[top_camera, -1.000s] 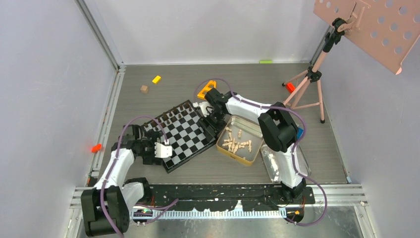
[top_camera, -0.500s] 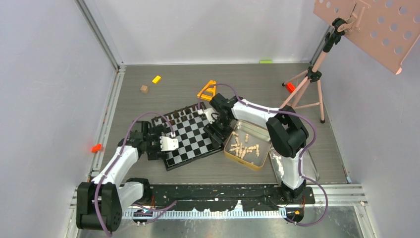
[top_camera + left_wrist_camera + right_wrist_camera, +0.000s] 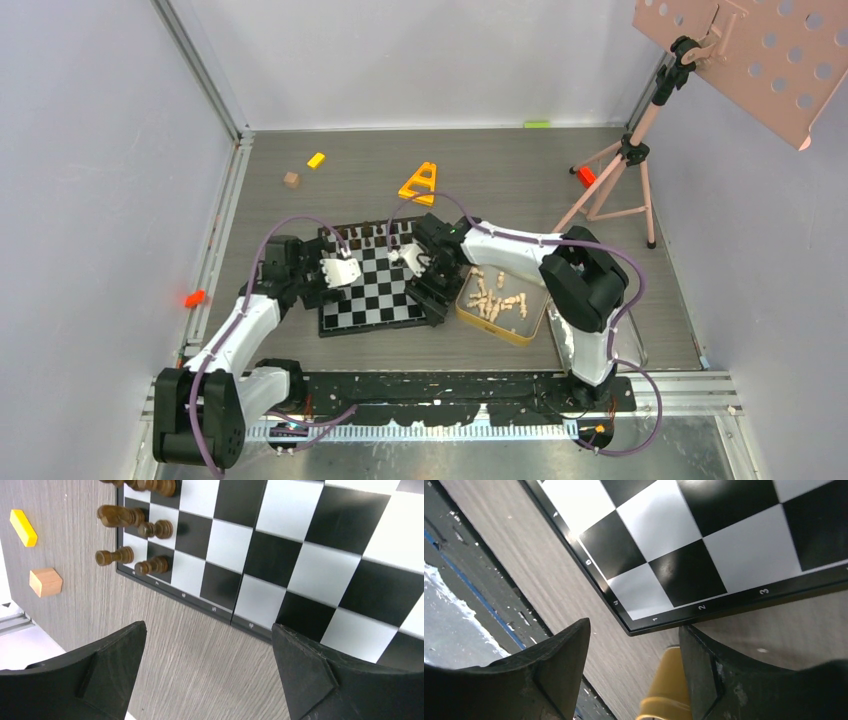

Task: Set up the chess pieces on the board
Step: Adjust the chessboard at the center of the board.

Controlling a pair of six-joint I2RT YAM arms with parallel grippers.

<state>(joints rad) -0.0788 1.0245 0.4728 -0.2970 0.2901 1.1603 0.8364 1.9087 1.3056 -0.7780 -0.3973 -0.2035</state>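
The checkered board (image 3: 372,290) lies flat on the grey table, its edges square to the table. Several dark brown chess pieces (image 3: 366,237) stand along its far edge, and they show in the left wrist view (image 3: 135,527). Pale tan pieces (image 3: 498,298) lie in the gold tin (image 3: 508,329) right of the board. My left gripper (image 3: 322,288) is open and empty at the board's left edge (image 3: 220,612). My right gripper (image 3: 430,297) is open and empty at the board's near right corner (image 3: 644,625), with the tin's rim (image 3: 666,690) against its right finger.
An orange triangle frame (image 3: 417,183), a yellow block (image 3: 316,159) and a small wooden cube (image 3: 291,180) lie beyond the board. A pink tripod (image 3: 620,165) with a perforated panel stands at the far right. A silver tray (image 3: 622,345) lies behind the right arm. A red item (image 3: 194,298) is at the left rail.
The board has turned from a diagonal lie to square with the table. The gold tin has slid right and nearer. Both grippers moved along with the board's edges.
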